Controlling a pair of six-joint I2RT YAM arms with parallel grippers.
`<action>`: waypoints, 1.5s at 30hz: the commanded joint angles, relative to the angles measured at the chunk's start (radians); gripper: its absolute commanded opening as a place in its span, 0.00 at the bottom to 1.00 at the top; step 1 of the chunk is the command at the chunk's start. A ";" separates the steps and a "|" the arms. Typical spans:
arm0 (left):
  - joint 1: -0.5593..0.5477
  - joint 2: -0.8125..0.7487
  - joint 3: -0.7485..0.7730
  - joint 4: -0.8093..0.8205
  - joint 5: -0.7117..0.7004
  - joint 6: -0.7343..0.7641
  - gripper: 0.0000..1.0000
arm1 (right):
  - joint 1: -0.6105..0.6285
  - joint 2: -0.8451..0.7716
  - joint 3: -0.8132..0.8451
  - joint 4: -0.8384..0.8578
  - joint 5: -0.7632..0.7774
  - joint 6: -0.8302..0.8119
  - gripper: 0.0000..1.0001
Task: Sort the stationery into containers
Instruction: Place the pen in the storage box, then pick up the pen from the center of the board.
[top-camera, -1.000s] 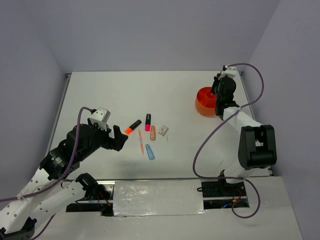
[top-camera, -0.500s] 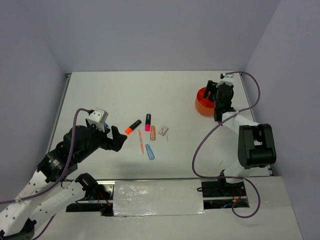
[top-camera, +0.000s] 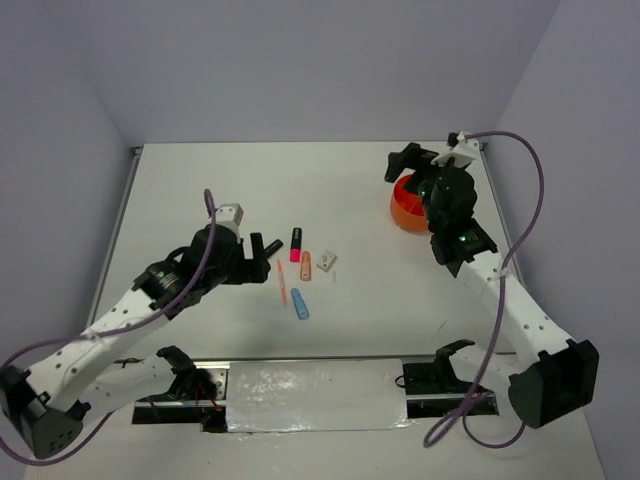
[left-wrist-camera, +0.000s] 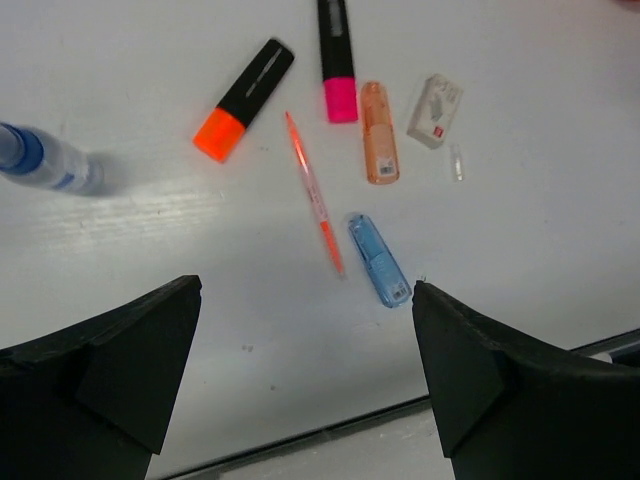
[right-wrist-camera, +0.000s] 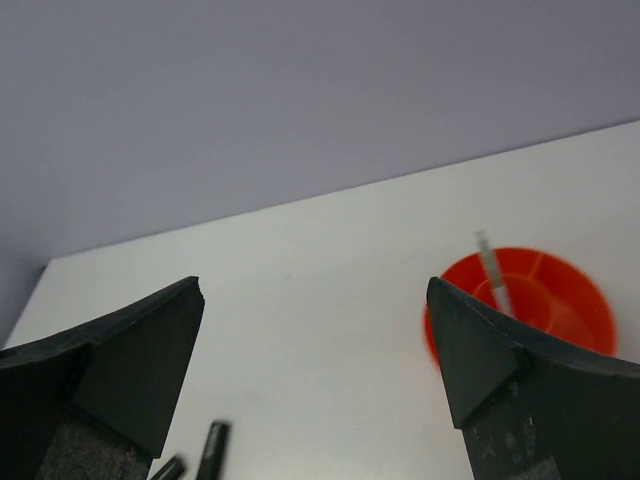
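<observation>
Left claw (left-wrist-camera: 305, 290): spread wide and empty, aimed down over the loose stationery. I read this as lining up a pick, with the jaws open enough to straddle a marker.
Likely target: the orange highlighter (left-wrist-camera: 245, 98), I'd judge, since the claw hangs right over it in the overhead view. The thin orange pen (left-wrist-camera: 314, 193) is just as reachable, so I can't be sure.
Cluster on the counter (top-camera: 200, 190): the pink highlighter (left-wrist-camera: 336, 55), peach bar (left-wrist-camera: 380, 145), white piece (left-wrist-camera: 435, 97) and light-blue strip (left-wrist-camera: 379, 259) lie flat. They sit close together without overlapping, which leaves room for a finger on either side of each.
Blue-capped bottle (left-wrist-camera: 45, 160): off to one side, apart from the cluster. It is too blurred for me to tell whether it stands or lies.
Right claw (right-wrist-camera: 313, 290): spread with nothing between the jaws, raised off the counter near the orange tub (right-wrist-camera: 585, 315).
Tub position: the far right of the counter, well apart from the cluster, so every item needs a carry across.
Grey pen (right-wrist-camera: 492, 280): propped upright in one compartment. I think it is too long to lie flat there, so it leans on the wall. I count it as sorted.
Progress: early, since most pieces are not yet in the tub.
Risk: the thin pen lies flush on the counter, and I expect it to be awkward to pinch.
</observation>
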 joint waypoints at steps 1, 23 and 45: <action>0.000 0.132 0.002 0.023 -0.047 -0.177 0.99 | 0.136 -0.065 0.051 -0.246 0.078 0.031 1.00; -0.011 0.827 0.192 0.060 -0.067 -0.352 0.90 | 0.410 -0.311 -0.233 -0.534 0.059 0.142 0.94; -0.048 0.916 0.178 0.032 -0.101 -0.401 0.19 | 0.418 -0.352 -0.279 -0.489 -0.027 0.113 0.92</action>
